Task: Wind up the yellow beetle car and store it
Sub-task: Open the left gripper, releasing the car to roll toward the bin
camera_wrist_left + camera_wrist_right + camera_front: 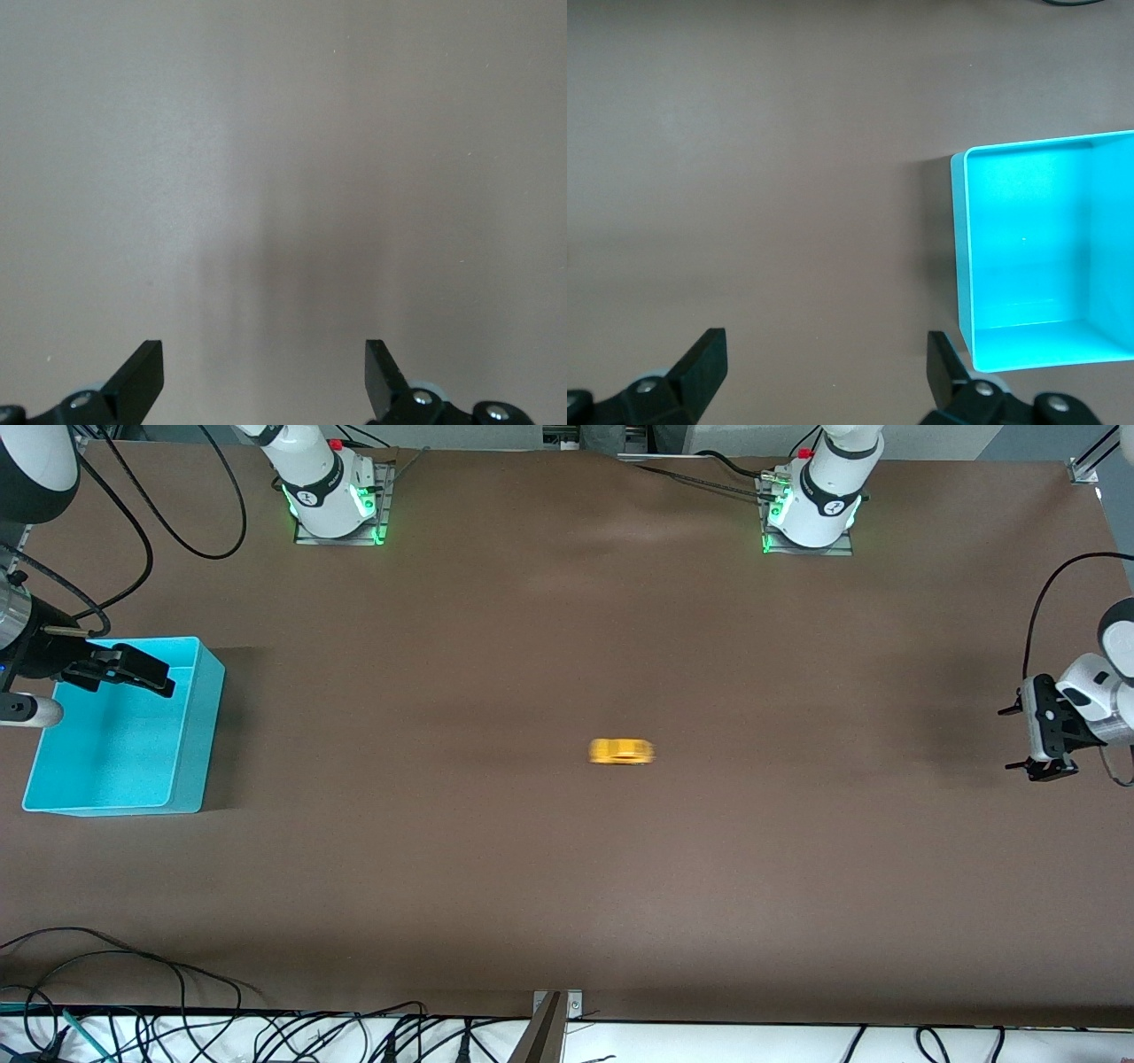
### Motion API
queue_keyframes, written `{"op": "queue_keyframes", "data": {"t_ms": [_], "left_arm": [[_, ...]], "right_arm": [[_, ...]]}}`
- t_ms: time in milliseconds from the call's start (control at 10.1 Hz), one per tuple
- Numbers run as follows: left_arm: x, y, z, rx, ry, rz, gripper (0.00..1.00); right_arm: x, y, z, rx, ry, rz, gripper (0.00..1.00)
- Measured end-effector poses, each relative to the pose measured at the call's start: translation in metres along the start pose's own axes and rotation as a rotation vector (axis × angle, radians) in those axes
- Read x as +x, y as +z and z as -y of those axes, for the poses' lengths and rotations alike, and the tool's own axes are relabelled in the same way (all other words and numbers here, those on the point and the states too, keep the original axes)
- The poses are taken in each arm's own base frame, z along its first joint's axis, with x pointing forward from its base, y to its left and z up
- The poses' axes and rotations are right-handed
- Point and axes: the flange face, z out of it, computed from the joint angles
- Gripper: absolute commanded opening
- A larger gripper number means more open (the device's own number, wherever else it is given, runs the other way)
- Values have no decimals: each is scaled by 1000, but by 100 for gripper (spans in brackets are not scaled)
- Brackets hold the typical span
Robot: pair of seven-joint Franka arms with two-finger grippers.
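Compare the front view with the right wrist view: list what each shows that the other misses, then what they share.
Only the front view shows the yellow beetle car, blurred, alone mid-table, and the open left gripper over the left arm's end. Only the right wrist view shows the right gripper's spread fingertips close up. Both show the turquoise bin, nothing in it, and the brown table.

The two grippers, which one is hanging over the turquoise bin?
The right gripper: it hangs over the turquoise bin, jaws open. The left gripper is over bare table at the left arm's end, far from the yellow beetle car.
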Motion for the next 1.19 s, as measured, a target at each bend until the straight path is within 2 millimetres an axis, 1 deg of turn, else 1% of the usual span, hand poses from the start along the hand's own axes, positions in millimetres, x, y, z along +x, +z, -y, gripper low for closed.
{"op": "queue_keyframes", "data": {"t_ms": [99, 198, 297, 496, 595, 793, 892, 1091, 1190], "left_arm": [[0, -17, 2, 1, -38, 2, 100], [6, -36, 4, 3, -76, 3, 100], [17, -54, 4, 10, -117, 6, 100], [47, -90, 3, 46, -194, 15, 100], [64, -106, -1, 48, -240, 18, 100], [106, -133, -11, 25, -346, 25, 100], [131, -148, -15, 11, -386, 30, 100], [184, -175, -24, -15, -493, 43, 100], [210, -184, -28, -20, -562, 48, 100]], "right_arm": [[0, 0, 0, 0, 0, 0, 100], [0, 0, 0, 0, 0, 1, 100], [0, 1, 0, 0, 0, 1, 100], [1, 1, -1, 0, 1, 3, 100], [1, 2, -1, -1, 2, 4, 100], [1, 2, -1, -1, 1, 5, 100], [1, 4, 0, -1, 0, 8, 100], [3, 12, 3, -2, -19, 23, 100], [5, 19, 5, -2, -71, 37, 100]]}}
